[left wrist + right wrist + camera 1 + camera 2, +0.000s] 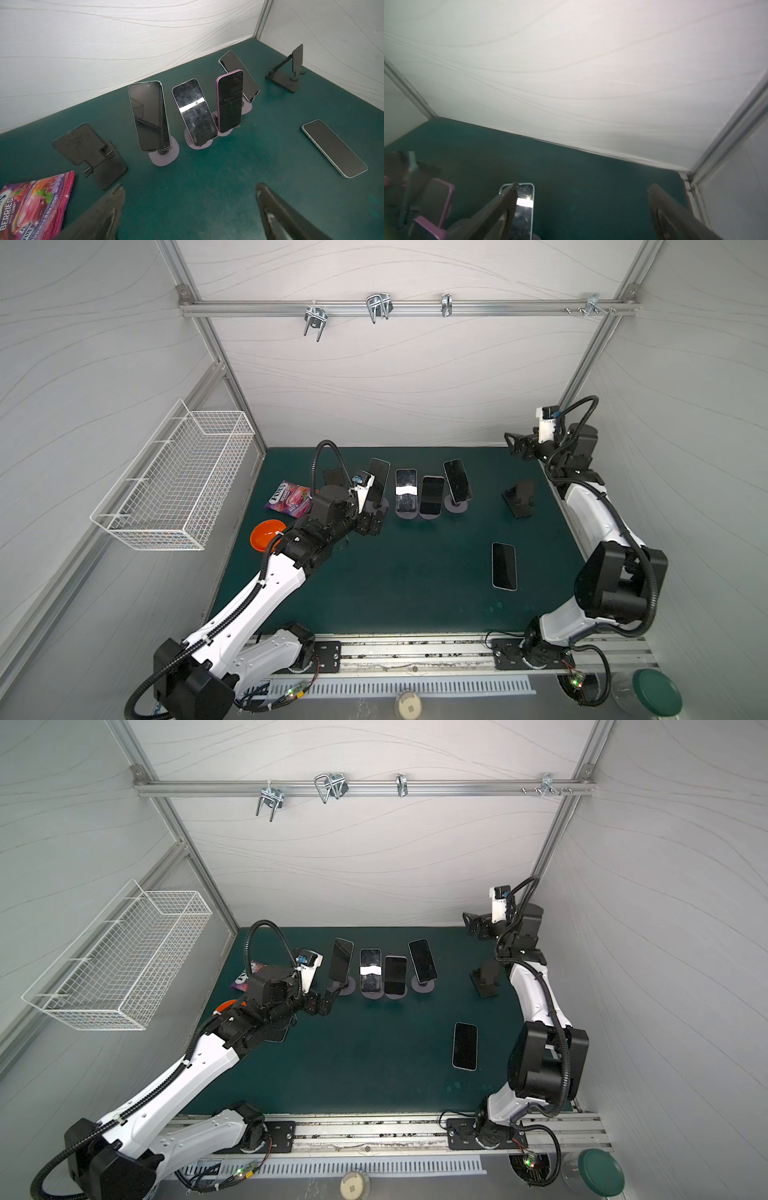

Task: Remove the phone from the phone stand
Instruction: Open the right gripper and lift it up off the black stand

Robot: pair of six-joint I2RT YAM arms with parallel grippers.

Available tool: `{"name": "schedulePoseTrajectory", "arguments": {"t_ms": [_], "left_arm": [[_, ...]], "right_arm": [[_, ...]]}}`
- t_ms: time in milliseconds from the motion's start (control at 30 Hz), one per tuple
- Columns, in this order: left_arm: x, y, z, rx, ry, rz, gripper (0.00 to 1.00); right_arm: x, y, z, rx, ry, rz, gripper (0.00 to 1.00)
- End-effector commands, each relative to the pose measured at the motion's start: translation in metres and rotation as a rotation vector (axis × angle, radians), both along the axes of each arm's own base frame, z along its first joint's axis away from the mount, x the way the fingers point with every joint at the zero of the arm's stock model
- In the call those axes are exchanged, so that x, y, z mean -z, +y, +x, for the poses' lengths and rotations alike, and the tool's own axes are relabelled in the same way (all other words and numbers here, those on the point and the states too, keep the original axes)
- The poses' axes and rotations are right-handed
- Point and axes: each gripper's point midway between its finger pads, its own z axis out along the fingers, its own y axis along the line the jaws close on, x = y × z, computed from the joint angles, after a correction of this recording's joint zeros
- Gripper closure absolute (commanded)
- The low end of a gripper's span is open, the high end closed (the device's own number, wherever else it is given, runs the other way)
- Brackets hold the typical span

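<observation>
Judging the main danger as tipping the phone (pixel 148 116) together with its stand (pixel 164 158): likely by pushing forward with one finger against the screen instead of closing on both long edges. Could also drag the light stand upward with the phone, if lifting slantwise and not straight out of the lower lip. Might brush the second phone (pixel 194 112), standing beyond the left gripper (pixel 190 187) and a little to its right, when closing from so wide an opening; could then knock it over too. Might slip as well on the smooth glass, if pinching only a corner; would drop the phone onto the table (pixel 207 218).

Seeing the left gripper opened to the full and holding nothing. Finding the phone straight ahead of this gripper, near it but apart from it in the wrist view, propped on the stand, leaning back, with the dark screen turned toward the gripper. Seeming in both top views almost to meet the lower end of the phone with one finger; cannot tell from there about touching.

Noting the empty black stand (pixel 89 149) and the candy bag (pixel 35 199) to the left of this gripper, and a flat phone (pixel 334 148) well apart to its right. Noting the right gripper (pixel 513 445) far to the right of the left gripper, raised near the back wall (pixel 395 385), also fully open and empty.
</observation>
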Motion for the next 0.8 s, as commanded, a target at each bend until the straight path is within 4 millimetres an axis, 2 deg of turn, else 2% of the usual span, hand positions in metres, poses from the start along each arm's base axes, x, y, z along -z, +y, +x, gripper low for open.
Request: {"name": "schedulePoseTrajectory", "arguments": {"t_ms": [0, 133, 233, 333, 467, 567, 767], "left_arm": [[-0.027, 0.001, 0.010, -0.011, -0.079, -0.027, 0.01], [-0.030, -0.001, 0.015, -0.011, -0.090, -0.026, 0.01], [-0.035, -0.005, 0.021, -0.005, -0.108, -0.027, 0.01], [-0.040, -0.010, 0.030, 0.004, -0.122, -0.035, 0.01], [-0.044, -0.025, 0.046, 0.039, -0.123, -0.048, 0.01], [-0.048, -0.035, 0.055, 0.056, -0.122, -0.067, 0.01], [-0.055, -0.054, 0.062, 0.107, -0.111, -0.135, 0.01]], "right_arm": [[-0.037, 0.025, -0.006, -0.172, -0.053, 0.100, 0.01], [-0.048, 0.023, 0.000, -0.154, -0.010, 0.174, 0.01], [-0.046, 0.020, 0.004, -0.127, 0.037, 0.219, 0.01], [-0.036, 0.021, 0.009, -0.134, 0.105, 0.268, 0.01], [-0.024, 0.040, 0.006, -0.226, 0.164, 0.281, 0.01], [-0.006, 0.050, 0.006, -0.227, 0.187, 0.229, 0.01], [0.026, 0.077, -0.002, -0.295, 0.216, 0.086, 0.08]]}}
